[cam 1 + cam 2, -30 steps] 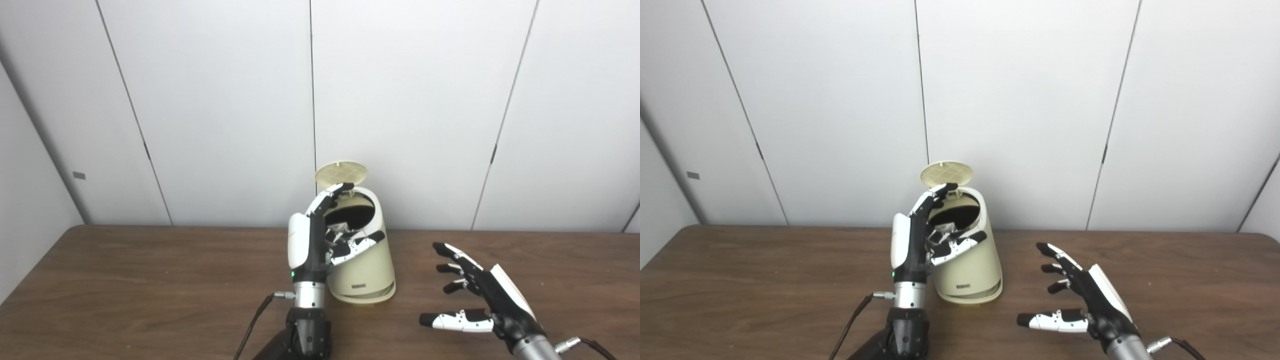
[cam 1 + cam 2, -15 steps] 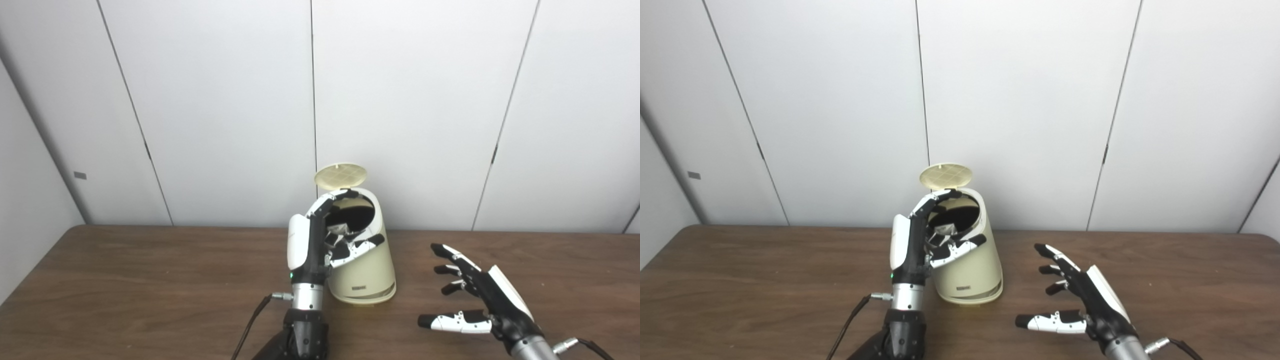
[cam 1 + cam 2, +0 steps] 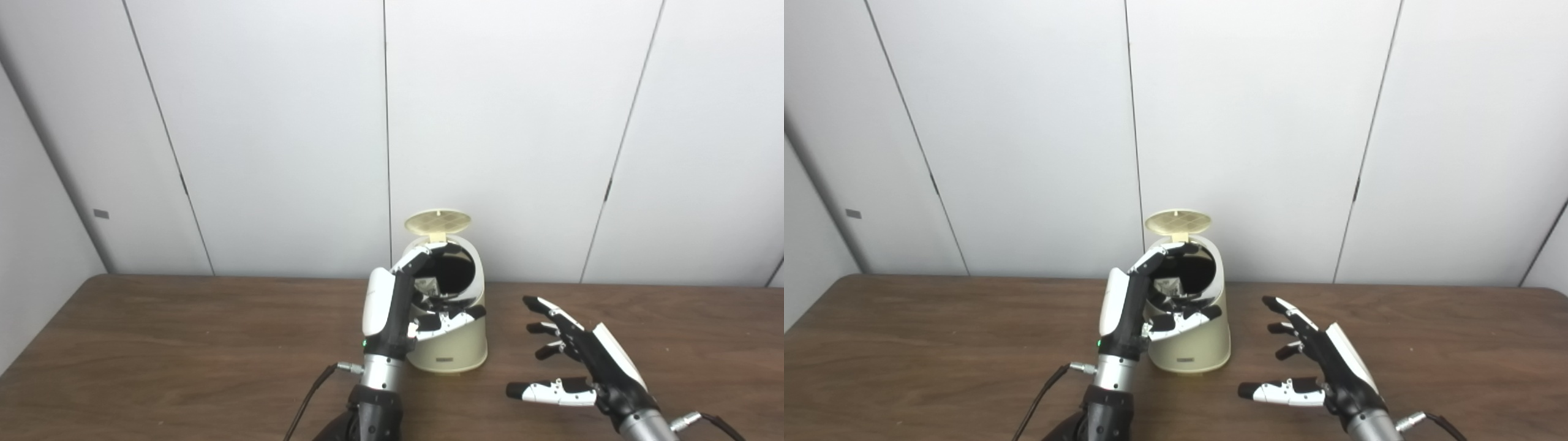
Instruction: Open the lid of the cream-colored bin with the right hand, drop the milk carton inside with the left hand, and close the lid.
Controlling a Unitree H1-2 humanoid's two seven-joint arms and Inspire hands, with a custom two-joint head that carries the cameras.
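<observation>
Left hand: your left hand (image 3: 401, 306) stands upright at the mouth of the cream-colored bin (image 3: 456, 343), fingers spread and curled over the rim; you seem to hold nothing now.
Milk carton: a pale crumpled shape inside the dark opening looks like the milk carton (image 3: 429, 285), sitting high near the rim behind your fingers; whether it is fully released you cannot tell.
Lid: the lid (image 3: 438, 220) stands flipped up at the back, well clear of the mouth.
Right hand: your right hand (image 3: 582, 361) hovers low over the table (image 3: 153, 361), fingers spread wide and empty, near the bin but apart from it.
Risk, snag: pull the left hand back carelessly and your curled fingers could drag the carton out or tip the light bin.
Risk, lid: if the carton rides high, the lid may not shut flat.
</observation>
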